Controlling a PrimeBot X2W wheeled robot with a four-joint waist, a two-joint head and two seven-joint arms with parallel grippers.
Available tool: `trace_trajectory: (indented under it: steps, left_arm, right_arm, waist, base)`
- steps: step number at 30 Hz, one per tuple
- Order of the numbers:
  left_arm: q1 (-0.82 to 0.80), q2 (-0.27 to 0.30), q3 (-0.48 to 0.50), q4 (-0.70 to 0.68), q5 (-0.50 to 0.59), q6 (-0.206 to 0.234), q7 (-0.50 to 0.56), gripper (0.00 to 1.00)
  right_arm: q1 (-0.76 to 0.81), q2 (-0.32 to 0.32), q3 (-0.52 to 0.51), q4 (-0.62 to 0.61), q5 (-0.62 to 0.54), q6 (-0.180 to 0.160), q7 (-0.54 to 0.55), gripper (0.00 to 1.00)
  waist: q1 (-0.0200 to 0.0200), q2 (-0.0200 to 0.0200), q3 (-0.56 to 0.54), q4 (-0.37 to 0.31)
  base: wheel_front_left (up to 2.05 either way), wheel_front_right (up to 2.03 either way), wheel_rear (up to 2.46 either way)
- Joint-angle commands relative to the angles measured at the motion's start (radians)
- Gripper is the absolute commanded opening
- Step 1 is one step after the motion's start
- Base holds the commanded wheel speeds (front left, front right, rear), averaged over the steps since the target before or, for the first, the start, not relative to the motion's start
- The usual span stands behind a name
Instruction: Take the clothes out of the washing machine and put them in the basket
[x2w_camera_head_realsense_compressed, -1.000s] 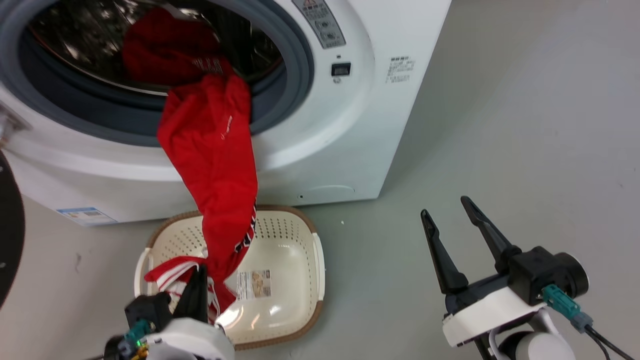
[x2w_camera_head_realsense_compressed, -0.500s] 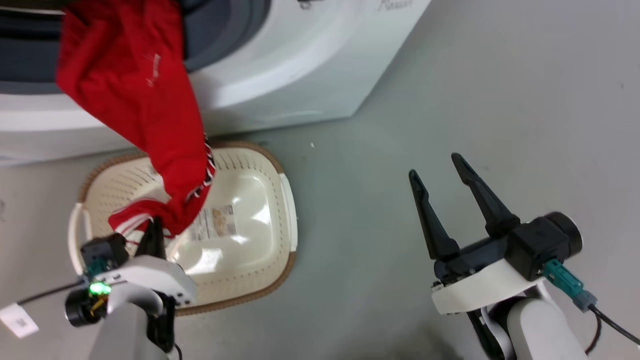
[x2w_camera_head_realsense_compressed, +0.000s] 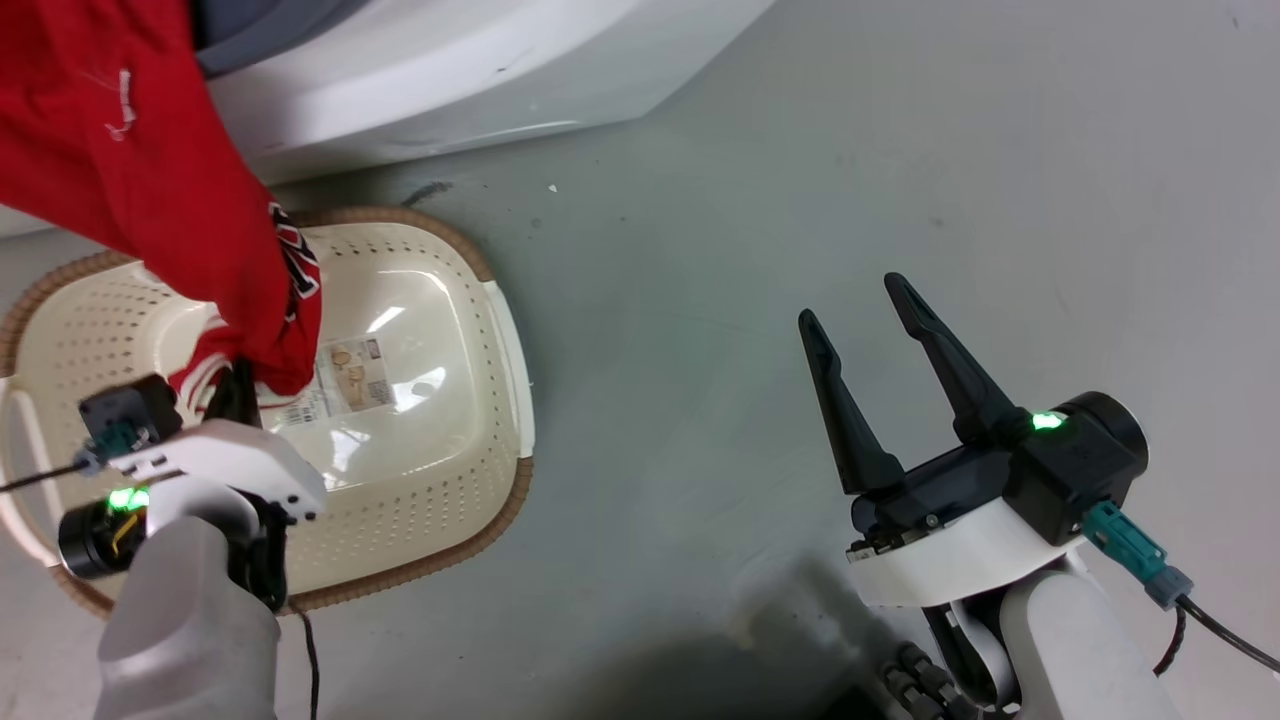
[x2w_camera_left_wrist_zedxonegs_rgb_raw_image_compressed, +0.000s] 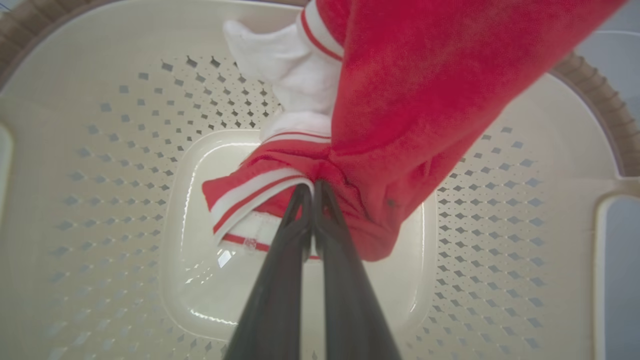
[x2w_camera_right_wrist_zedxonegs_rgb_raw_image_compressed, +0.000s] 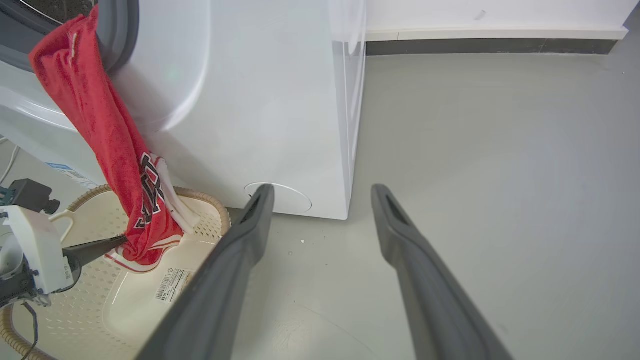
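Nearest, at the right, the right pincer (x2w_camera_head_realsense_compressed: 850, 300) hangs over the bare floor (x2w_camera_head_realsense_compressed: 800, 150) with its fingers spread wide and nothing between them, well apart from the work, likely parked as a spare. To the left, the left pincer (x2w_camera_left_wrist_zedxonegs_rgb_raw_image_compressed: 312, 190) is closed tight on the striped end of the red clothes (x2w_camera_head_realsense_compressed: 150, 180), low inside the basket (x2w_camera_head_realsense_compressed: 440, 470), probably so the fabric drops inside on release. Farther off, the garment stretches up to the mouth of the washing machine (x2w_camera_right_wrist_zedxonegs_rgb_raw_image_compressed: 250, 100), its top end draped there, only partly out.
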Motion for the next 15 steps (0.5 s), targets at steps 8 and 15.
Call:
trace_trajectory:
  steps: [8, 15]
  left_arm:
    - [-0.047, 0.019, 0.04, 0.044, -0.022, -0.008, -0.003, 1.0]
    - [0.059, -0.016, 0.056, -0.021, -0.013, -0.015, -0.002, 1.0]
  right_arm:
    - [-0.02, 0.002, -0.008, 0.03, -0.002, -0.001, -0.02, 1.0]
    - [0.001, 0.002, -0.012, 0.061, -0.007, -0.001, -0.028, 1.0]
  waist:
    - [-0.0002, 0.0, -0.009, -0.014]
    - [-0.0002, 0.0, -0.144, 0.01]
  base:
    - [0.0, 0.0, 0.0]
    - [0.0, 0.0, 0.0]
